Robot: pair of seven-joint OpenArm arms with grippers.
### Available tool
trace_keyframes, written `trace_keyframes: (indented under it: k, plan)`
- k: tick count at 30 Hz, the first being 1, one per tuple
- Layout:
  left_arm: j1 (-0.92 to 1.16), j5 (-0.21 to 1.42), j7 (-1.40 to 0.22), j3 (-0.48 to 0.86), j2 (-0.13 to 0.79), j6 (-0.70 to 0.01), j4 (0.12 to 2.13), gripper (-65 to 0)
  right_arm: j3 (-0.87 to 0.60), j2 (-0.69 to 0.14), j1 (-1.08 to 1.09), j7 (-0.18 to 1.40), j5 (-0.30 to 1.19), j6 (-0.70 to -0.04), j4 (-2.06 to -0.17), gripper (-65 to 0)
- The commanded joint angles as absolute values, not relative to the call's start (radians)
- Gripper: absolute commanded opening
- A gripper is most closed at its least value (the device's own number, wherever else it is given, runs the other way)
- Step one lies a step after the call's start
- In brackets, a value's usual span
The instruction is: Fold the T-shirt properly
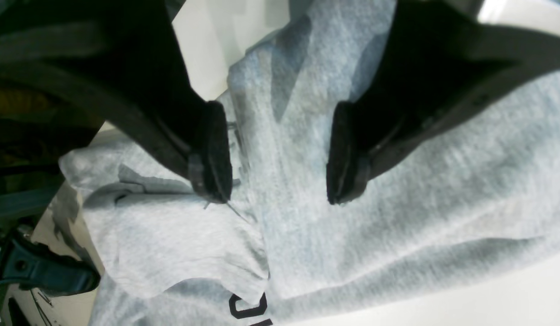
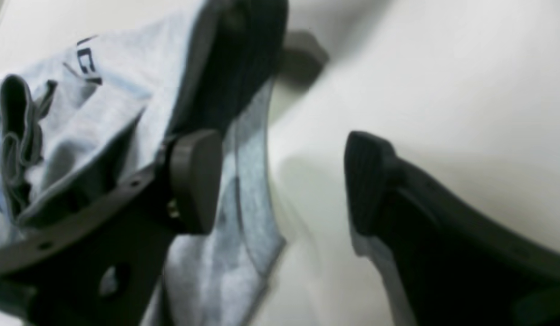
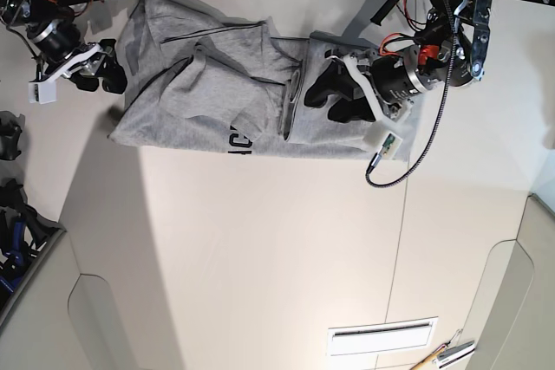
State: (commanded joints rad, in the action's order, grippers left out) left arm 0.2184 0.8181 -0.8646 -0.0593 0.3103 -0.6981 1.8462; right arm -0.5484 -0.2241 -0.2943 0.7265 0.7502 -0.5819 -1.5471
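Hovering over the crumpled T-shirt (image 3: 208, 93), the left gripper (image 1: 280, 154) had its jaws spread, grey cloth directly beneath them | right gripper (image 2: 280, 181) also gaped, holding nothing, the shirt's edge just beside one finger (image 2: 196, 179) | table (image 3: 260, 257) white.

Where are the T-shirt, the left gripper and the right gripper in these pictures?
T-shirt (image 3: 186, 93): base view, grey body fabric.
Left gripper (image 1: 280, 154): left wrist view, gap between open fingertips over the shirt.
Right gripper (image 2: 284, 181): right wrist view, gap between open fingertips.
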Motion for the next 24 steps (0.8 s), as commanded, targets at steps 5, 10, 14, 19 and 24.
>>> trace_keyframes:
  k: [5, 10, 14, 19, 24]
  plan:
    - [0.215, 0.818, -0.864, -0.059, 0.31, -0.698, 1.846, -28.5, -0.492, -0.224, -0.294, 0.761, 0.798, -0.588, -1.547, -23.0]
    - [0.216, 0.818, -0.865, -0.059, 0.31, -0.698, 1.846, -28.5, -0.406, -0.224, -0.294, 0.761, 0.833, -0.588, -1.547, -23.0]
    - [0.216, 0.818, -0.868, -0.059, 0.31, -0.698, 1.846, -28.5, -0.356, -0.212, -0.292, 0.76, 0.838, -0.588, -1.547, -23.0]
    - [0.216, 0.818, -0.868, -0.059, 0.31, -0.698, 1.846, -28.5, -0.355, -0.175, -0.291, 0.759, 0.837, -0.588, -1.547, -23.1]
    - [0.216, 0.819, -0.868, -0.059, 0.31, -0.698, 1.846, -28.5, -0.355, -0.171, -0.291, 0.733, 0.826, -0.588, -1.547, -50.6]
